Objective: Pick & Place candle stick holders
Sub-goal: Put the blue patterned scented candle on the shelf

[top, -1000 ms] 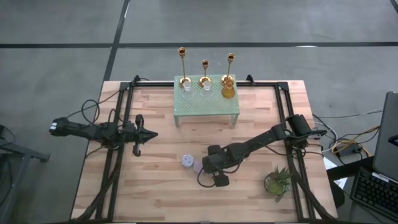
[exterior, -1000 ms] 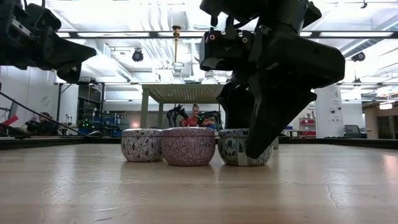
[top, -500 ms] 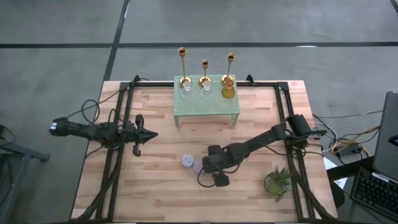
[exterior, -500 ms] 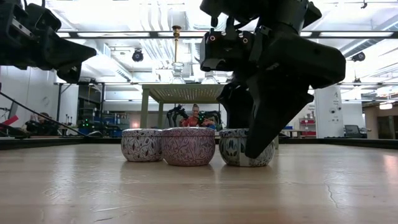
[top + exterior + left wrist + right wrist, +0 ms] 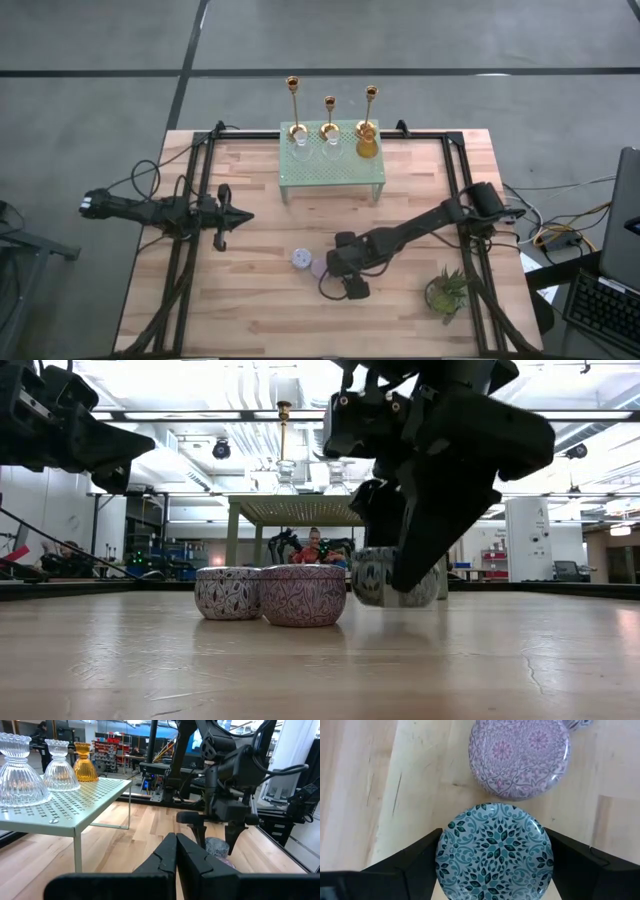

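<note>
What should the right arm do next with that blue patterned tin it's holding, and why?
Probably keep raising it straight up. The right gripper grips the blue tin, barely clear of the table, with the pink tin close beside it.

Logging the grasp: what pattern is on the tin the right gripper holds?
Blue leaf mandala on the tin, clearest in the right wrist view.

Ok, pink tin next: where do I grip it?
Pinch the pink tin across its round side wall, coming from straight above: it is squat with a flat lid. Keep the fingers off the side where the white tin sits close beside it.
</note>
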Tool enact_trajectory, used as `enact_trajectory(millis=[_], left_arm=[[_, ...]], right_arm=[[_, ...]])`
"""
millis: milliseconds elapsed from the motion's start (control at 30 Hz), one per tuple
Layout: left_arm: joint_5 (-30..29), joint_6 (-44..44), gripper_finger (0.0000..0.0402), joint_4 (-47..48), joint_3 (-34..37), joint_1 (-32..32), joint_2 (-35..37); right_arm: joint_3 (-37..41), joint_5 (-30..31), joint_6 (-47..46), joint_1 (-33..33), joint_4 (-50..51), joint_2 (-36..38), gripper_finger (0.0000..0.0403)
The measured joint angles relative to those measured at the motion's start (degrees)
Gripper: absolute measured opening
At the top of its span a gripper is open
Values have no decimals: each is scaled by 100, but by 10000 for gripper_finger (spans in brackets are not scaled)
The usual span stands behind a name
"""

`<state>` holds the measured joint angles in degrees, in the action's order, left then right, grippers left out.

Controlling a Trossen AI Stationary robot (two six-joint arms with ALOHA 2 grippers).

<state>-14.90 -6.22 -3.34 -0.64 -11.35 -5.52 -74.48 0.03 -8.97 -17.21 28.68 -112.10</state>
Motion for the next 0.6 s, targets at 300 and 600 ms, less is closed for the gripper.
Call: enact_trajectory(millis=[300,600], left_arm=[[-1,0,10,-2,0,2,-2],[0,0,10,1,0,0,-22]], right_arm=[[-9,11,-31,5,271,331,302],[-11,21,-257,174,721,732,302]])
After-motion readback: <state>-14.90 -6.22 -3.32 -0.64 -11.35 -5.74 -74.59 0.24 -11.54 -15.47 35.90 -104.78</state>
